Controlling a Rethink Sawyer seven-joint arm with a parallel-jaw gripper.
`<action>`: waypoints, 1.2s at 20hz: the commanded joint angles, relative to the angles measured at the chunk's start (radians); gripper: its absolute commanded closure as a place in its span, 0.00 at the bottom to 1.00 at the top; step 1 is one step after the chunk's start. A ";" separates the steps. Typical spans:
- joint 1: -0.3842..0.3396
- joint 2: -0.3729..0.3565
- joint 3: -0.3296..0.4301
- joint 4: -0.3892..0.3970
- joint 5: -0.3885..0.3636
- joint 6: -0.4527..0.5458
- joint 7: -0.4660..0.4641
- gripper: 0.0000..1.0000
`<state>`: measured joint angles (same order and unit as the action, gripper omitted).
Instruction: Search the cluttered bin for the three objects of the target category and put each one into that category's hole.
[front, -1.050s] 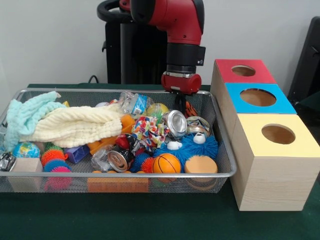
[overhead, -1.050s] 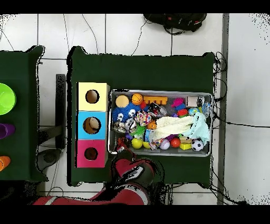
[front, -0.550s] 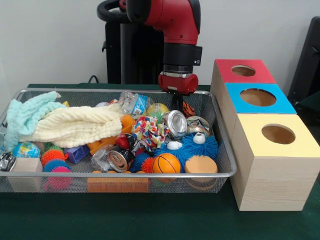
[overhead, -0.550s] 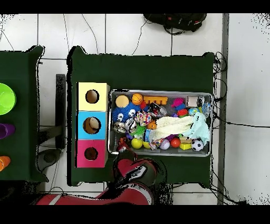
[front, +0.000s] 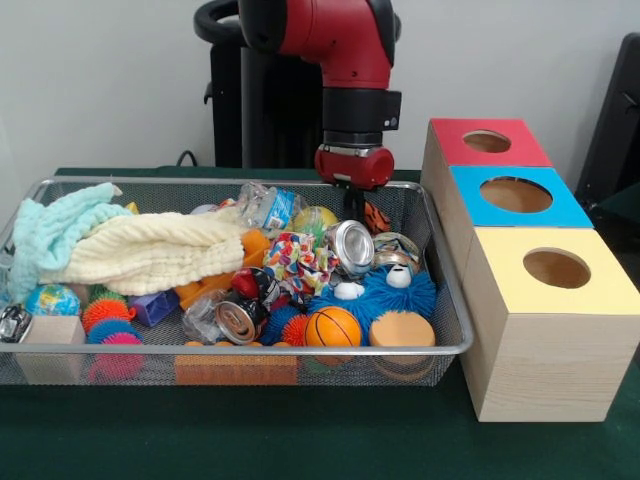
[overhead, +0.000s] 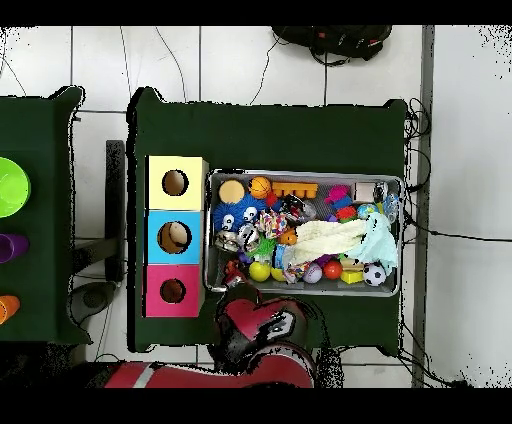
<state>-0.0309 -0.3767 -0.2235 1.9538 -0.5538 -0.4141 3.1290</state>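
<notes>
The wire mesh bin (front: 452, 300) holds a heap of toys, cans and cloths. My gripper (front: 353, 207) hangs under the red wrist (front: 352, 165) at the bin's far right corner, just above a silver can (front: 352, 246) and beside an orange striped toy (front: 377, 216). Nothing shows in its grasp. To the right stand the red box (front: 487, 142), the blue box (front: 516, 195) and the yellow box (front: 556, 268), each with a round hole on top. In the overhead view the arm (overhead: 255, 325) covers the gripper at the bin's lower left edge (overhead: 212, 285).
Among the clutter lie a basketball (front: 333, 327), a blue furry toy (front: 385, 293), a cream cloth (front: 150, 250), a mint cloth (front: 45, 235), spiky balls (front: 105, 310), a second can (front: 240, 318) and a wooden block (front: 52, 330). The box row (overhead: 174, 236) borders the bin's side.
The wrist has drifted slightly left in the front view. In the overhead view the arm's bulk has shifted right along the bottom. The bin's contents have not moved.
</notes>
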 joint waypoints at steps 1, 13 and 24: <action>-0.140 -0.046 0.319 0.063 -0.047 0.274 -0.004 1.00; -0.377 -0.278 0.520 0.172 0.018 0.554 -0.129 1.00; -0.426 -0.569 0.605 0.302 0.179 0.713 -0.076 1.00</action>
<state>-0.4318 -0.7893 0.2489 2.1980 -0.4613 0.1820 3.1290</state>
